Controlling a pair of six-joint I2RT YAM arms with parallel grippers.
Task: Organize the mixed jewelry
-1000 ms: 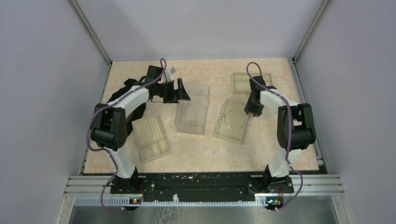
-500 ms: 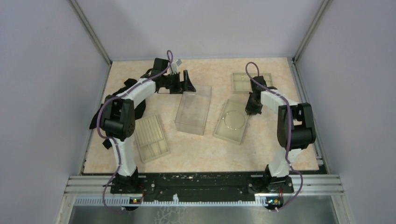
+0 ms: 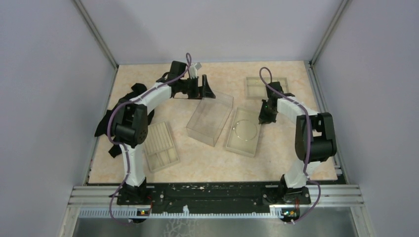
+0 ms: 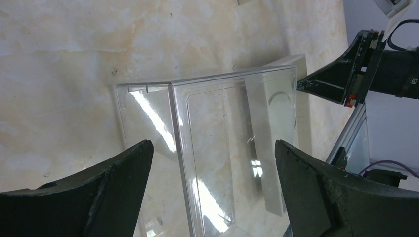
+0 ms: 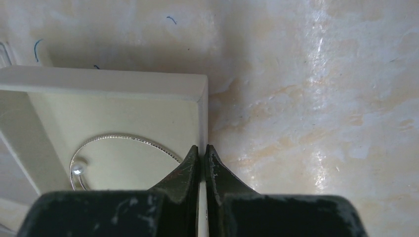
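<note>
Silver hoop (image 5: pixel 128 138) lay in beige tray (image 5: pixel 113 81) | right gripper (image 5: pixel 202 148) was shut, seemingly pinching tray wall | left gripper (image 4: pixel 212 145) stood wide open, empty, facing clear box (image 4: pixel 232 113) | risk: thin-wall pinch could slip, jolting hoop out

The top camera looks down from behind the arms (image 3: pixel 148 96) over the whole table (image 3: pixel 227 74). The left wrist camera closely faces the clear box (image 4: pixel 217 148), mid-frame in both views. The right wrist camera looks down from very near at the tray (image 5: pixel 123 81) corner and hoop (image 5: pixel 123 136).
</note>
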